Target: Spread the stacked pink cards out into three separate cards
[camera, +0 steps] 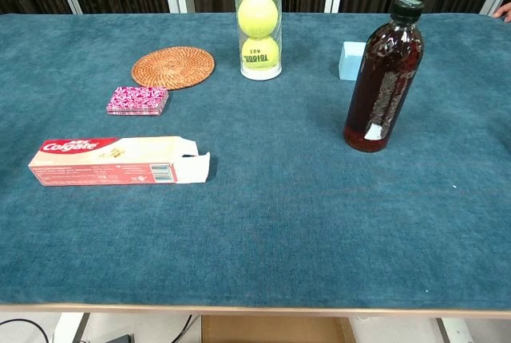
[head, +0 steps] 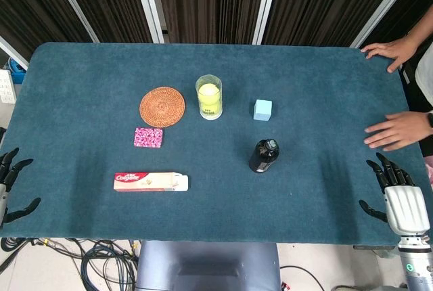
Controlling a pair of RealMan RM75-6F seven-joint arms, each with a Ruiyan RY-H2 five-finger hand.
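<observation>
The stack of pink patterned cards (head: 149, 137) lies flat on the blue table, just below the woven coaster; in the chest view the stack (camera: 138, 100) reads as one thick block. My left hand (head: 9, 186) sits at the table's left edge with fingers spread, holding nothing, far left of the cards. At the right front edge my right hand (head: 398, 198) is likewise open and empty. Neither hand shows in the chest view.
A round woven coaster (head: 162, 106), a clear tube of tennis balls (head: 210, 97), a light blue cube (head: 262, 109), a dark bottle (head: 264, 155) and a Colgate box (head: 150, 182) stand around the cards. A person's hands (head: 396, 130) rest on the table's right side.
</observation>
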